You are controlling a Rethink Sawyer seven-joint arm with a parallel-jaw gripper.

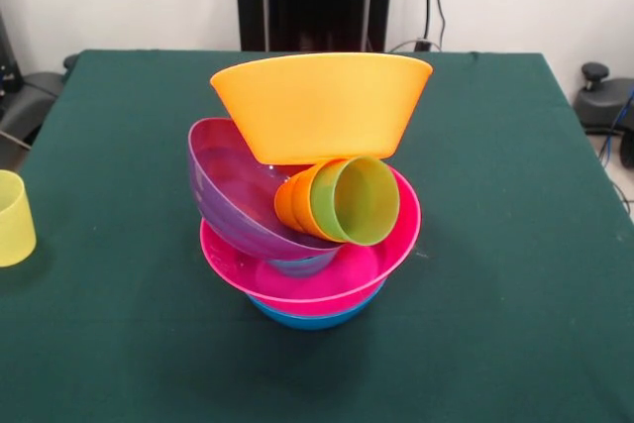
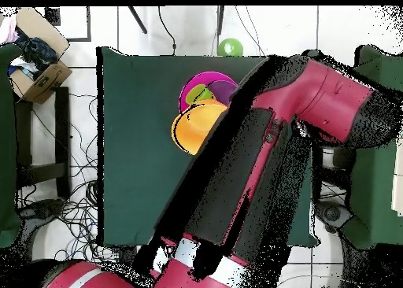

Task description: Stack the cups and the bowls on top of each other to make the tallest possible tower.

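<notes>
Blue bowl (image 1: 315, 316) at tower base, mid-table; pink bowl (image 1: 396, 245), tilted purple bowl (image 1: 223, 190), orange cup (image 1: 290, 200) with green cup (image 1: 352, 202) nested, orange bowl (image 1: 317, 106) on top. Yellow cup (image 1: 12, 217) loose at table edge, likely next pick. My arm (image 2: 315, 104) overhead; jaws unseen, cannot tell.

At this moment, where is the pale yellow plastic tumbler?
In the front view the pale yellow plastic tumbler stands alone on the green tablecloth at the picture's left edge, well apart from the multicoloured tower at the centre.

Bulky red arm (image 2: 315, 96) — rounded casings, black joint sections, white band near the base.
</notes>
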